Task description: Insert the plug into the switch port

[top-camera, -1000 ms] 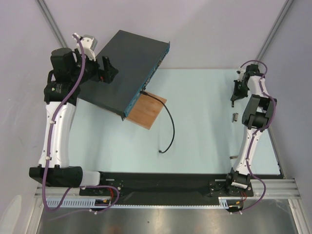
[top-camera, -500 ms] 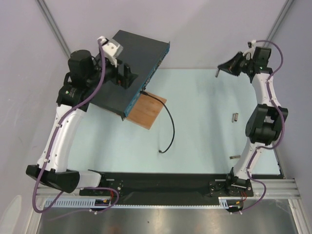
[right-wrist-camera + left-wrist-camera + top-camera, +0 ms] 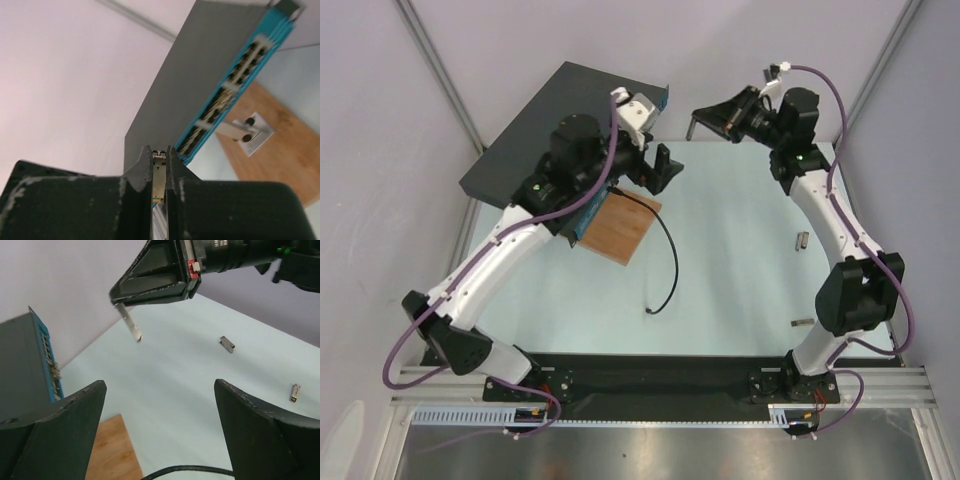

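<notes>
The switch lies at the back left, its dark grey top up; its teal front face with a row of sockets shows in the right wrist view and in the left wrist view. My right gripper is shut on the plug, a thin metal module, held in the air to the right of the switch's front face. The plug shows between the pads in the right wrist view and hangs down in the left wrist view. My left gripper is open and empty above the board's far edge.
A brown wooden board lies in front of the switch, with a metal bracket on it. A black cable runs from the switch onto the mat. Two small loose modules lie at the right.
My left arm has swung right, from the switch's left side across it to over the board. My right arm has swung left toward the switch, carrying the plug.
</notes>
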`<move>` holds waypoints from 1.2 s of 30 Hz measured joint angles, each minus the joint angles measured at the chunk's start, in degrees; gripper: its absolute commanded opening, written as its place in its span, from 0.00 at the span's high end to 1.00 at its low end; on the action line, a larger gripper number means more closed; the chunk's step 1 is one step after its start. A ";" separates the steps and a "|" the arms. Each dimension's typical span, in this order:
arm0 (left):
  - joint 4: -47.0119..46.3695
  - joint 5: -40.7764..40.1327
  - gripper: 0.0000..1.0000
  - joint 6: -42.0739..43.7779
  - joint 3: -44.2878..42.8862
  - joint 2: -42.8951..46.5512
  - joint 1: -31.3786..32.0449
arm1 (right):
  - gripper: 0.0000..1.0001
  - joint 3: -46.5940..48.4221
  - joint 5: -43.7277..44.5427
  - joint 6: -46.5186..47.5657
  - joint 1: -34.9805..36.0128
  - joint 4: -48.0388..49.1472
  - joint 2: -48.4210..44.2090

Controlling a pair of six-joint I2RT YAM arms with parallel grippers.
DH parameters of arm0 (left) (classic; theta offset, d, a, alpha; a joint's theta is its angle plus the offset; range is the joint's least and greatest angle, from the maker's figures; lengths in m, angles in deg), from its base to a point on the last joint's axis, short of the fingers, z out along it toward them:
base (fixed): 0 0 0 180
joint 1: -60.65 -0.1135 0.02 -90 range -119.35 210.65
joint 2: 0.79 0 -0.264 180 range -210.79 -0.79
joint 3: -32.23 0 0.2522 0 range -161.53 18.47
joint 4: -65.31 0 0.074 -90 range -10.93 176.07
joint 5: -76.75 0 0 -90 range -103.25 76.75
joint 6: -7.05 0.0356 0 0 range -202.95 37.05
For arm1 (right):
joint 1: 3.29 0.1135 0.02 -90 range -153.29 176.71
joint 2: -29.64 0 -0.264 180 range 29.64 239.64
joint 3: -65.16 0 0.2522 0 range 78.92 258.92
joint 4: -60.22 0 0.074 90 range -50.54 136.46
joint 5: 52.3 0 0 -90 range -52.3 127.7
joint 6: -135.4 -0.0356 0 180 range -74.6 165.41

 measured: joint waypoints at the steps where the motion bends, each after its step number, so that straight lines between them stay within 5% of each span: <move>1: -0.24 -1.38 0.09 -0.66 0.00 -0.72 0.70 | 1.00 -0.94 1.11 -0.15 1.64 0.17 -1.14; 8: -0.57 -11.54 0.23 -4.52 -0.02 -4.57 3.50 | 1.00 -3.26 5.51 0.68 9.88 0.46 -7.67; 13: -0.74 -17.20 0.49 -5.40 -0.11 -4.87 3.50 | 1.00 -4.90 7.13 2.14 11.96 0.42 -10.69; 21: -2.01 -16.59 0.57 -6.62 1.03 -3.87 3.80 | 1.00 -8.20 8.85 3.61 12.83 -0.11 -11.74; 26: -2.95 -15.17 0.91 -7.72 1.77 -3.06 3.82 | 1.00 -8.92 9.20 3.80 12.83 -0.44 -11.80; 27: -2.99 -15.23 1.00 -7.87 1.77 -3.06 3.67 | 0.96 -9.03 9.16 3.82 12.83 -0.46 -11.93; 31: -2.80 -10.34 1.00 -8.61 1.77 -3.04 2.01 | 0.35 -9.33 7.82 4.63 12.20 -0.37 -12.31; 34: -2.69 -3.34 1.00 -10.97 1.77 -2.93 -1.38 | 0.02 -10.47 3.61 7.45 9.64 -0.28 -13.00; 36: -1.95 2.36 1.00 -12.94 1.77 -2.80 -4.92 | 0.00 -10.80 0.48 11.15 6.78 -0.57 -13.27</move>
